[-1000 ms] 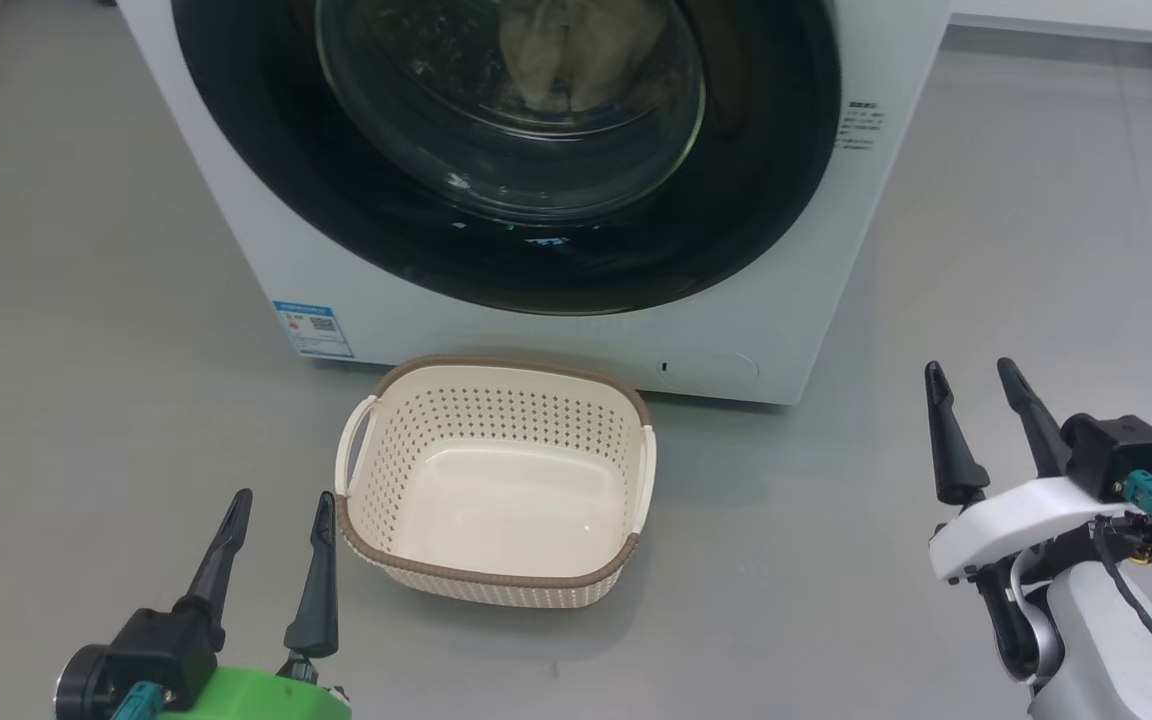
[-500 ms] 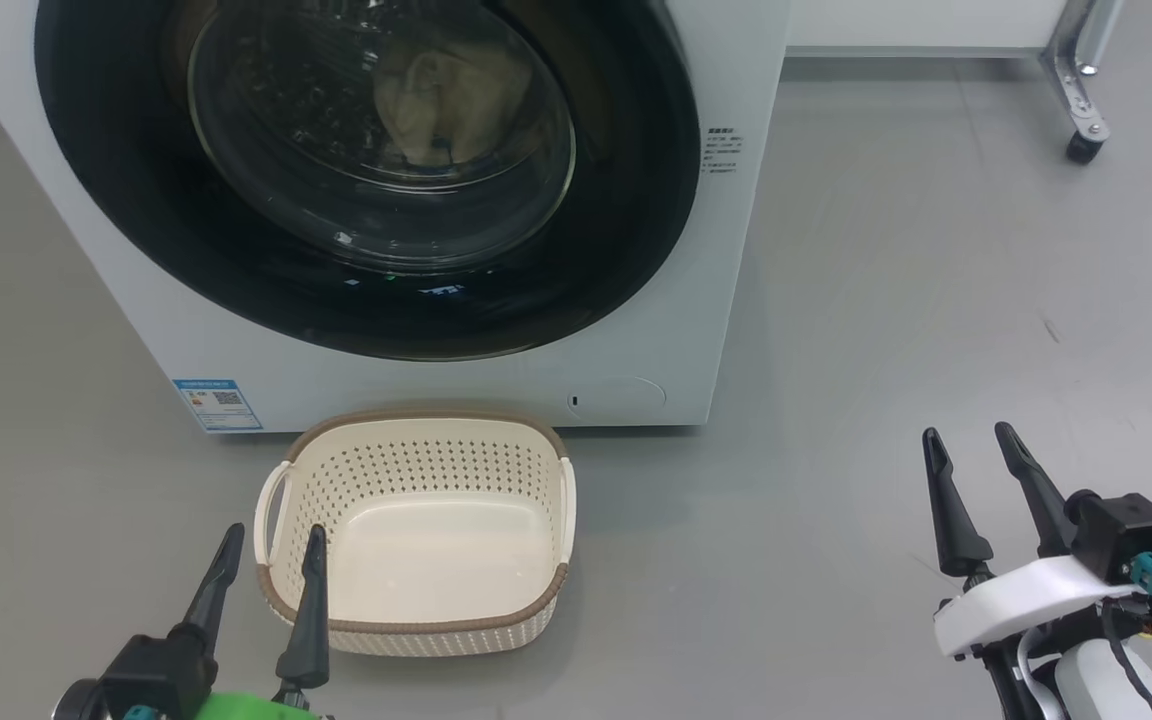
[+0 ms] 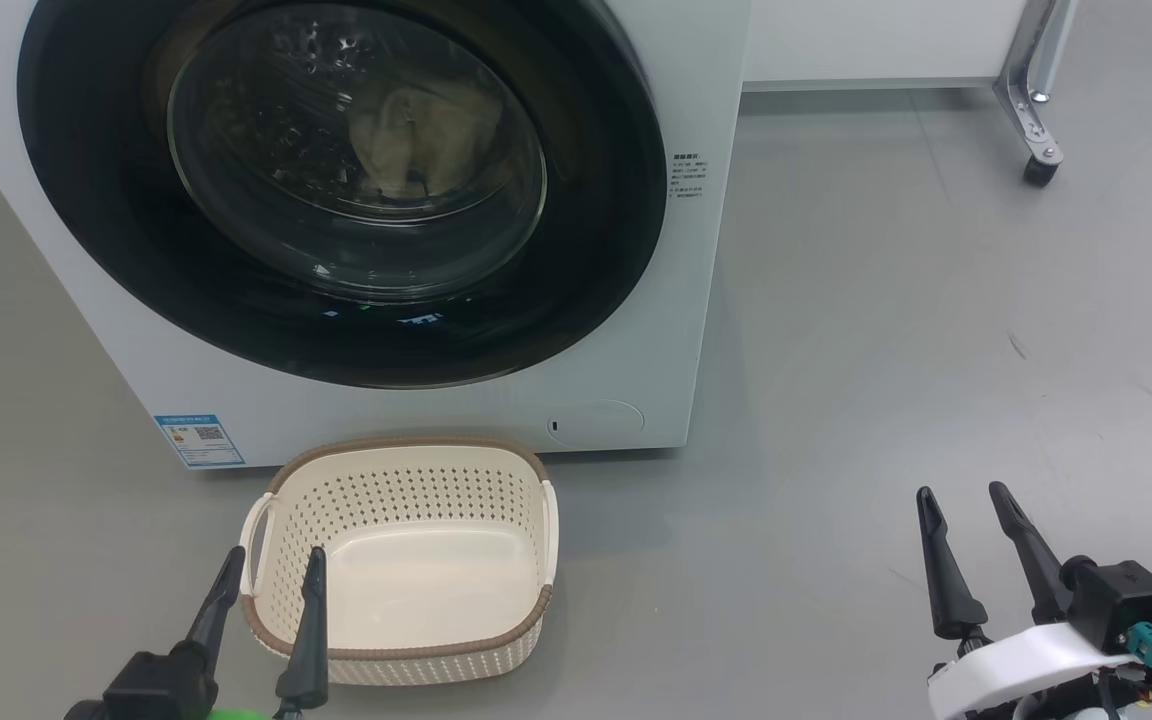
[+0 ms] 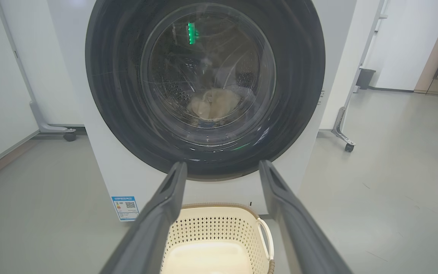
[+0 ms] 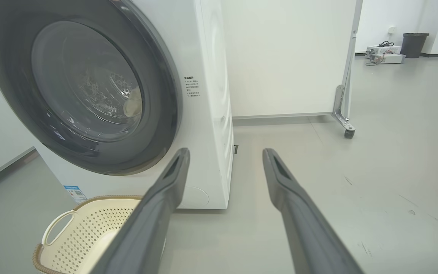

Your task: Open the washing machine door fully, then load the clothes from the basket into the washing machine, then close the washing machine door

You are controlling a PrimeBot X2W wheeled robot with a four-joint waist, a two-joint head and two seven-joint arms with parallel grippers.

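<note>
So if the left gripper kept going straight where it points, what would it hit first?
Probably the washing machine door, low on its black rim; the left gripper seems aimed over the basket at it. Depth is unclear, so it might clip the basket's far rim.

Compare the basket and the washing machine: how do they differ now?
The basket is empty; the washing machine holds pale clothes behind its door. The basket is open on top; the washing machine is shut. The basket is cream with holes; the washing machine is smooth white. Both stand on the grey floor.
</note>
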